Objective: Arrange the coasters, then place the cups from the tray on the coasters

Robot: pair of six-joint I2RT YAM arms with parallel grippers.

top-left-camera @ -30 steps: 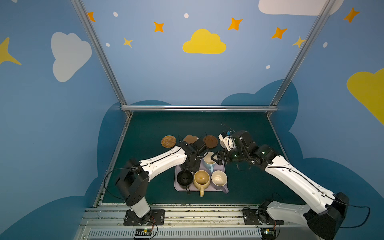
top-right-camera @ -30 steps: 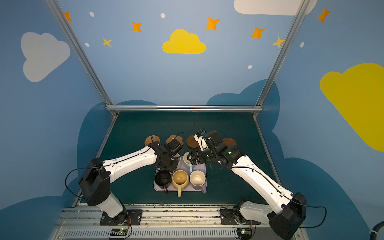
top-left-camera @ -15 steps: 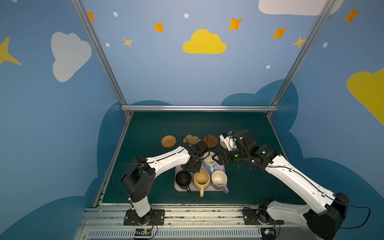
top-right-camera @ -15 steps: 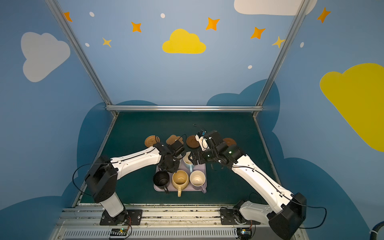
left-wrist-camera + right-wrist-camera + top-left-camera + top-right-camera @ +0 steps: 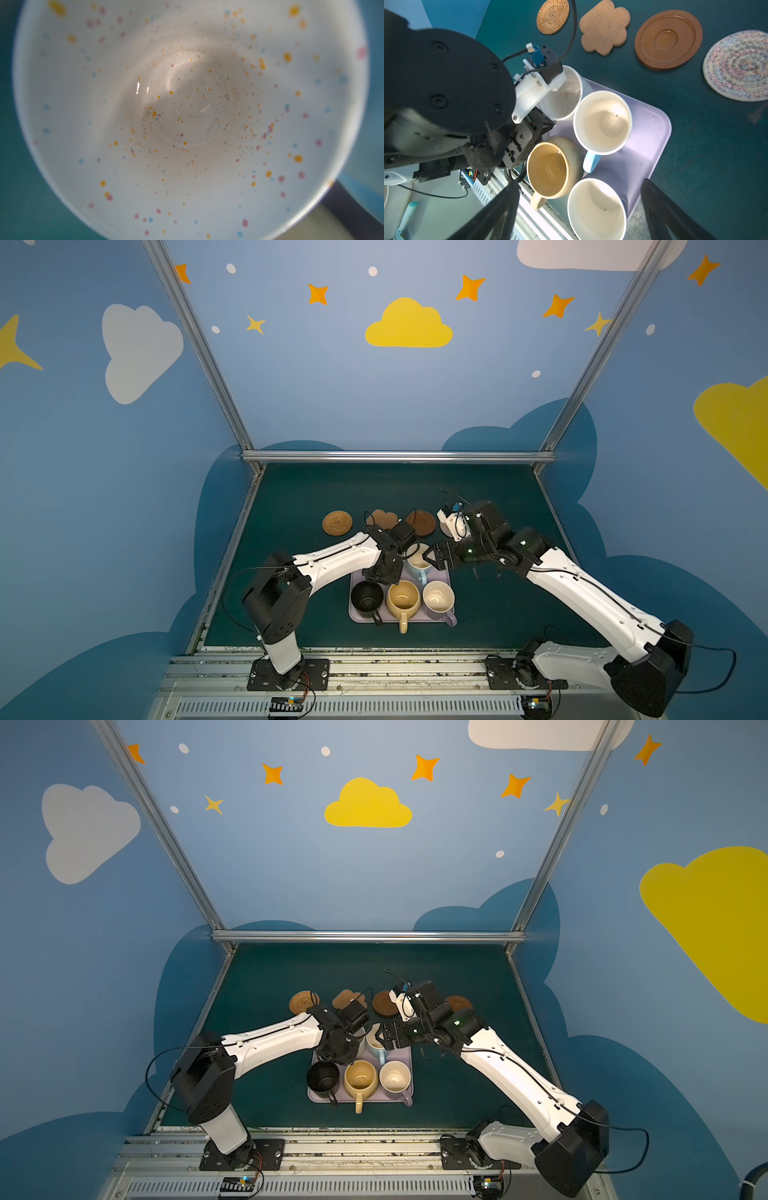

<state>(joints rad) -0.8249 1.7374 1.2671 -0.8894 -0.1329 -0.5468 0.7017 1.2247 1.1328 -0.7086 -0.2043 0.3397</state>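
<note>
Table [image 5: 374, 489]: dark green mat, bounded by aluminium rails [image 5: 399, 456] at the rear and along both sides. Open mat lies in the upper part, between the coaster row and the rear rail, and to the left and right of the tray.
Tray [image 5: 645, 133]: one, lilac-pink, lower centre in both top views. Its near rim sits close to the mat's front edge.
Right gripper [image 5: 579, 182]: jaws wide, holding nothing, above the right part of the tray.
Left gripper [image 5: 544, 122]: jaws closed at the wall of the cream speckled cup [image 5: 566, 93]. The contact is hidden, so a grip is probable rather than confirmed.
Cups: five, all at the tray.
Rear row: cream speckled cup at the left corner, light blue cup [image 5: 419, 564] beside it.
Front row, left to right: black cup [image 5: 366, 598], mustard cup [image 5: 403, 597], lilac cup [image 5: 438, 598]. The mustard handle overhangs the near rim.
Coasters: five, in one row above the tray, apart from one another.
Coaster order, left to right: tan woven coaster [image 5: 552, 16], flower coaster [image 5: 605, 27], brown disc [image 5: 668, 39], pale woven coaster [image 5: 737, 64], second brown disc [image 5: 458, 1003].
Markings: a small mark on the left wrist's black camera housing [image 5: 548, 62], not legible.
</note>
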